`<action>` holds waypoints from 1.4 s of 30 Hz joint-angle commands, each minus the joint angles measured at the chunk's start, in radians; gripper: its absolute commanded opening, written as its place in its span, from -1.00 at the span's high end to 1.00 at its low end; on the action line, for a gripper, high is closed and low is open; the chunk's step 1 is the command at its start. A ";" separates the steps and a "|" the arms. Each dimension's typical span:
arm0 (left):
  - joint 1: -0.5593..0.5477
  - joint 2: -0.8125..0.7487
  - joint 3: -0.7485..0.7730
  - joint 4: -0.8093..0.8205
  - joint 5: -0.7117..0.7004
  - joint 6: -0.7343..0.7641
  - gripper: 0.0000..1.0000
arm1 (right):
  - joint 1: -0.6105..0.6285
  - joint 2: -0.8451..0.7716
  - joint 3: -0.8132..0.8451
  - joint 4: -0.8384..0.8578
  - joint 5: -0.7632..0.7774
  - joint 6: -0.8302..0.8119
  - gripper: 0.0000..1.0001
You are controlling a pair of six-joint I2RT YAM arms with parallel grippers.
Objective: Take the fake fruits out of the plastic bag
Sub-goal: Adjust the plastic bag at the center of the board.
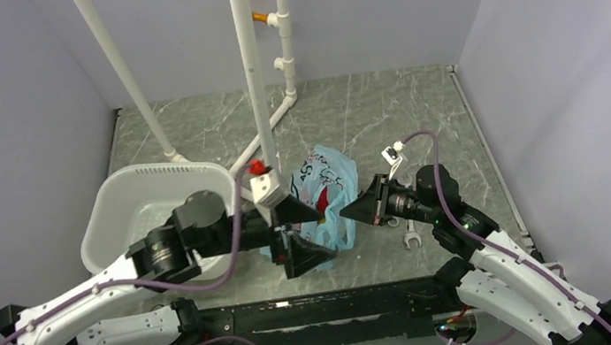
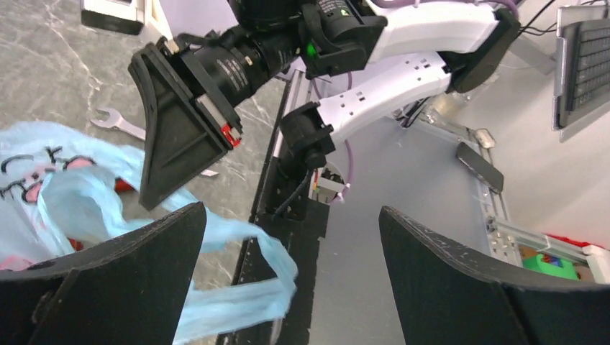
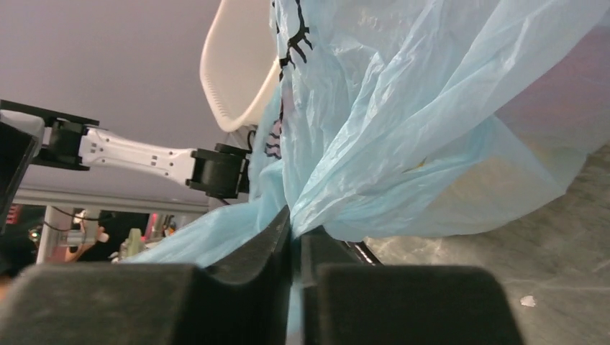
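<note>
Two grippers set at one light-blue bag (image 1: pixel 333 188), crumpled on the grey table (image 1: pixel 419 113) just right of the white basket (image 1: pixel 132 200), near the front edge. Left gripper (image 1: pixel 327 239) extended from the basket side and spread wide, a finger on either side of the bag's near-left corner, nothing gripped. Right gripper (image 1: pixel 346 213) opposite it, tip at the bag's right edge. Wrench (image 1: pixel 411 235) flat on the table behind the right gripper, apart from the bag.

Left wrist view: left gripper (image 2: pixel 291 215) with fingers (image 2: pixel 115 280) far apart. A twisted blue strip of the bag (image 2: pixel 65 194) across the lower part of the gap, beside one finger, not clamped. Right gripper (image 2: pixel 155 187) pointing down into the bag's folds, wrench (image 2: pixel 119 123) beyond it. Black lettering and pink print on the film. A red sliver between folds, fruit or print not tellable.

Right wrist view: right gripper (image 3: pixel 295 241) all but closed, a fold of the bag (image 3: pixel 431 122) pinched between the pads and billowing up from them. Basket (image 3: pixel 241 72) rim behind the bag. Contents behind the film unclear, fruits not tellable.
</note>
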 commanded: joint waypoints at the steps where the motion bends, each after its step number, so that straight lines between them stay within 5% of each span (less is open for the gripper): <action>1: -0.004 0.134 0.126 -0.122 0.020 0.119 -0.96 | -0.001 -0.004 0.086 0.002 -0.008 -0.017 0.94; 11: -0.006 0.106 -0.131 0.053 0.089 0.021 -0.72 | -0.001 0.050 0.282 -0.070 0.108 -0.041 1.00; 15: -0.015 0.130 -0.232 0.162 0.138 -0.030 -0.28 | -0.001 0.121 0.334 -0.025 0.129 0.010 1.00; 22: -0.032 0.133 -0.397 0.165 0.023 -0.099 0.14 | -0.003 0.192 0.440 -0.064 0.268 0.090 1.00; 27: -0.033 0.083 -0.447 0.098 -0.057 -0.123 0.85 | -0.035 0.276 0.536 -0.081 0.165 0.002 1.00; 34: -0.033 -0.071 -0.464 -0.160 -0.310 -0.201 1.00 | -0.186 0.412 0.692 -0.300 0.031 -0.404 1.00; 38: -0.033 -0.175 -0.380 -0.488 -0.639 -0.377 1.00 | -0.187 0.414 0.682 -0.432 0.263 -0.591 1.00; 42: -0.033 -0.251 -0.303 -0.648 -0.778 -0.406 1.00 | -0.186 0.417 0.610 -0.479 0.657 -0.643 1.00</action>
